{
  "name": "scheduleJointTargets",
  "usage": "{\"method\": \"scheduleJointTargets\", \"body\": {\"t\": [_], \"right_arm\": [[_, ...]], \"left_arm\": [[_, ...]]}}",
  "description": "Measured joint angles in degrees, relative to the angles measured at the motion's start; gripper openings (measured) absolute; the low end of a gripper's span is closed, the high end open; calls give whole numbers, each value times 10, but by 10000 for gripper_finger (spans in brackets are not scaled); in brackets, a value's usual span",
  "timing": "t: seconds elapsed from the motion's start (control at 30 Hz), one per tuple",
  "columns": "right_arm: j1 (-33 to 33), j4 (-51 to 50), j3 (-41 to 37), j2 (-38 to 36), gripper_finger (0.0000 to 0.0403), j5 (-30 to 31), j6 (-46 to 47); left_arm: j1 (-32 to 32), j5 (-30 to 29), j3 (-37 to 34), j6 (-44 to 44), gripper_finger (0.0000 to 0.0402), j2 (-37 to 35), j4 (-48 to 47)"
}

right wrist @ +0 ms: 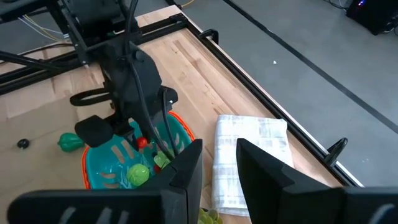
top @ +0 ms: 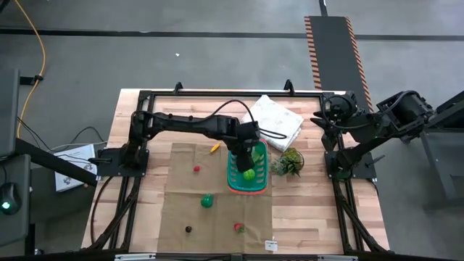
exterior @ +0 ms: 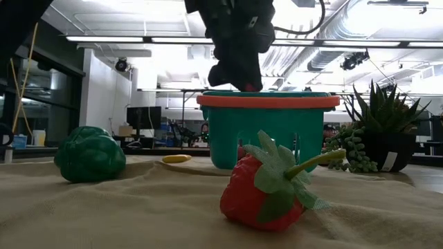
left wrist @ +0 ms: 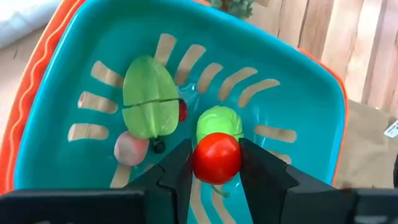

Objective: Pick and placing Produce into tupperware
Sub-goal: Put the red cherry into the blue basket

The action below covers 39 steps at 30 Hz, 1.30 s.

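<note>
The left gripper (left wrist: 216,163) pinches a round red toy tomato (left wrist: 216,157) over the teal plastic basket (left wrist: 298,81), where some pieces already lie. A red strawberry (exterior: 266,183) and others wait on the cloth. The right gripper's (right wrist: 219,163) jaws stand apart, empty.

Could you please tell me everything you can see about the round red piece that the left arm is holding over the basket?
The red piece is a small, smooth, glossy ball, plastic by its look, like a toy tomato. It sits clamped between the two dark fingers of the left tool, which touch it on opposite sides. It hangs above the open teal basket, not yet resting on the floor. Directly beneath it lies a light green round piece; a thin green stem shows at the red piece's lower edge.
</note>
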Motion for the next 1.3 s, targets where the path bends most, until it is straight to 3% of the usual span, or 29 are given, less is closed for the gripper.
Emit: {"method": "scheduleJointTargets", "body": {"t": [0.3, 0.73, 1.3], "right_arm": [[0, 0, 0, 0, 89, 1, 2], [0, 0, 0, 0, 89, 2, 6], [0, 0, 0, 2, 89, 10, 14]], "left_arm": [[-13, -5, -19, 26, 108, 0, 62], [-12, -30, -19, 182, 108, 8, 43], [-19, -24, -20, 198, 108, 46, 30]]}}
